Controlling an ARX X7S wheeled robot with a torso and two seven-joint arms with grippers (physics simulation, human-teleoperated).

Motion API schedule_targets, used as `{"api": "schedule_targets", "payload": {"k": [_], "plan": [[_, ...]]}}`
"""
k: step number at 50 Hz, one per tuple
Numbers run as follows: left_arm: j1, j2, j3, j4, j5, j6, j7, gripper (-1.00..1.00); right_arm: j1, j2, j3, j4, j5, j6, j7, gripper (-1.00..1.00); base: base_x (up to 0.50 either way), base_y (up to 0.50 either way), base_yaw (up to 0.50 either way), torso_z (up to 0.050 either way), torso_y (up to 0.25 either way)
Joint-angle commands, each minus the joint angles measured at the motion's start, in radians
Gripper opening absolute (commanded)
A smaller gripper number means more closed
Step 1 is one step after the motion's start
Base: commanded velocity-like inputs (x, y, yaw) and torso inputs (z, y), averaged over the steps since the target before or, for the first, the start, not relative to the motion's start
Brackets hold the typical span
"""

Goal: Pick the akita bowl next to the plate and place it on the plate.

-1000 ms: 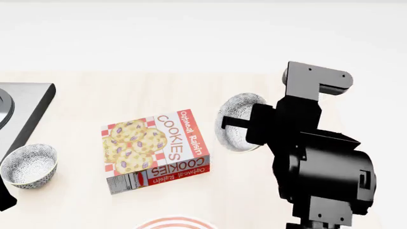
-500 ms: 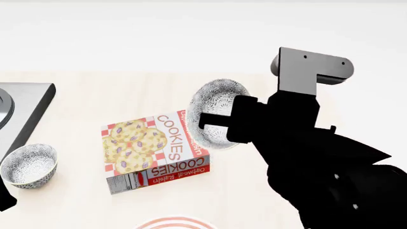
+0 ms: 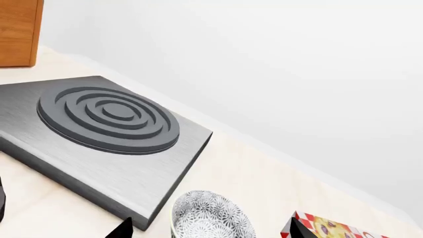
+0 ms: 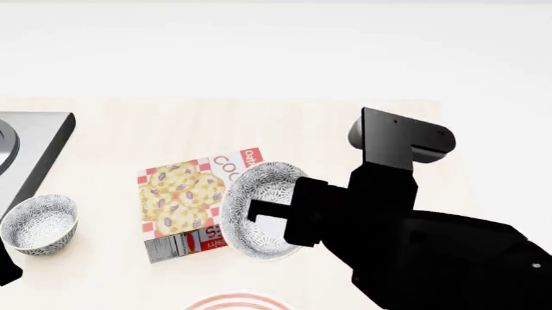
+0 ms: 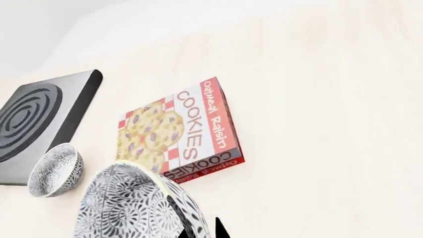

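Where the head view shows the right pincer (image 4: 258, 212), it is clenched on the rim of the akita bowl (image 4: 258, 210), one dark finger lying across the bowl's pale inside. The bowl is lifted off the counter (image 4: 103, 129), tipped on its side with its opening toward the camera, and it overlaps the right part of the cookie box (image 4: 185, 197) in that view. The right wrist view gives the same bowl (image 5: 135, 206) from outside: the patterned wall fills the near foreground, with both dark fingertips (image 5: 220, 229) just showing at the lower edge, closed on the bowl's rim.

Cookie box (image 5: 182, 131): flat on the counter, lid up, lettered "Oatmeal Raisin COOKIES", red-and-white checked border, well legible only in the right wrist view.

Plate (image 4: 239, 302): only a red-ringed arc of rim at the lower edge of the head view, in front of the box, apart from the held bowl.

Second patterned bowl (image 4: 39, 224): upright on the counter at the left, just beside the grey hob slab (image 4: 35, 139). The left wrist view shows this bowl (image 3: 211, 218) close against the slab (image 3: 99, 129), whose concentric raised rings appear there in full, with a brown wooden panel (image 3: 19, 32) beyond.

Left pincer: only dark finger tips (image 3: 122, 229) at the frame edge of the left wrist view; I cannot tell how far apart they stand.
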Motion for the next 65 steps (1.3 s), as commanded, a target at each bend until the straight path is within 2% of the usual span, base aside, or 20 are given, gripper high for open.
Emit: {"api": "schedule_targets", "payload": {"k": [1, 11, 65], "plan": [[-0.001, -0.001, 0.002, -0.002, -0.002, 0.001, -0.002, 1.0, -0.042, 0.028, -0.021, 0.051, 0.185, -0.032, 0.096, -1.0, 0.0, 0.0, 0.0, 0.0, 0.01], [0.001, -0.002, 0.005, -0.002, -0.002, 0.006, -0.002, 1.0, -0.094, 0.032, -0.067, 0.04, 0.138, -0.064, 0.005, -1.0, 0.0, 0.0, 0.0, 0.0, 0.0], [-0.002, -0.007, 0.016, -0.019, -0.003, 0.023, -0.003, 1.0, -0.274, 0.072, -0.19, 0.047, 0.107, -0.158, -0.227, -1.0, 0.0, 0.0, 0.0, 0.0, 0.0]]}}
